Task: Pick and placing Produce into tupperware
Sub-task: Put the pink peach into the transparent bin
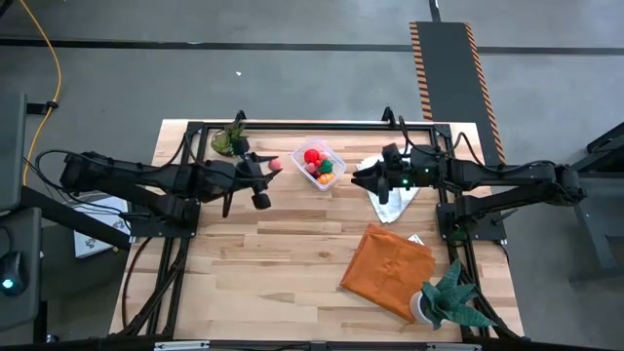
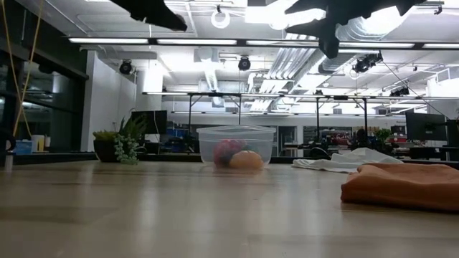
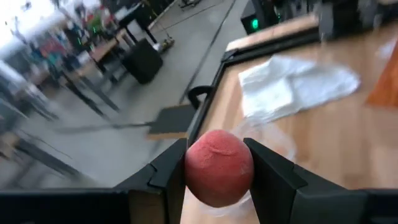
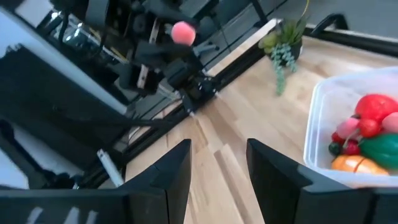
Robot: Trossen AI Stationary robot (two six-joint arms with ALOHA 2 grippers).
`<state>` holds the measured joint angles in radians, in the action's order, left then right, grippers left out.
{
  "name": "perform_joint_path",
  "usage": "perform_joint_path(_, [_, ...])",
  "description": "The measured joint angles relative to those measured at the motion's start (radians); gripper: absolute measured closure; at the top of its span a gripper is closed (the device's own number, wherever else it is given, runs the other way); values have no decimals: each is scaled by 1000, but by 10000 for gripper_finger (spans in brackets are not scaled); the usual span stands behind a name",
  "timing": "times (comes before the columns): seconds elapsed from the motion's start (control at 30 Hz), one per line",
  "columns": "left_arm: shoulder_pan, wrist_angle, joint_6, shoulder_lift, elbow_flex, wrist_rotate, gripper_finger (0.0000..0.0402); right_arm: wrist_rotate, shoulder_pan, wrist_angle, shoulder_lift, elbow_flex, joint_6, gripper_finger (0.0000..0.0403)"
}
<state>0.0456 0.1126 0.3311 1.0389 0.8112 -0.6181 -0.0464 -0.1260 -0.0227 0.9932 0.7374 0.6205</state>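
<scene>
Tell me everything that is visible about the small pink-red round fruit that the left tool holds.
The small pink-red round toy fruit is a matte ball with a faint crease across its top, peach-like. It sits clamped between the two dark fingers of the left tool, which press on its opposite sides. It is held in the air, above the wooden table and just left of the clear plastic rectangular container, not yet inside it. Nothing else touches it.
</scene>
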Motion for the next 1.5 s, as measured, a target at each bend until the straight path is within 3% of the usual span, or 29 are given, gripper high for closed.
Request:
perform_joint_path(0.13, [1, -4, 222, 10, 0, -18, 266, 15, -20, -4, 0, 0, 0, 259])
perform_joint_path(0.27, [1, -25, 352, 17, -1, -125, 266, 17, -45, -5, 0, 0, 4, 259])
perform_joint_path(0.37, [12, -109, 372, 19, -1, -181, 266, 17, -58, -16, 0, 0, 4, 259])
perform_joint_path(0.5, [61, -209, 380, 19, 22, -176, 266, 17, -74, -43, 0, 0, 3, 259])
perform_joint_path(0.73, [238, -213, 319, 19, 120, -79, 266, 17, -97, -58, 0, 0, 1, 259])
perform_joint_path(0.97, [439, -153, 215, 19, 186, 181, 266, 17, -98, -58, 0, 0, 4, 259])
perform_joint_path(1.5, [921, -117, -214, 39, 210, 990, 266, 74, -102, -57, 0, 0, 4, 259])
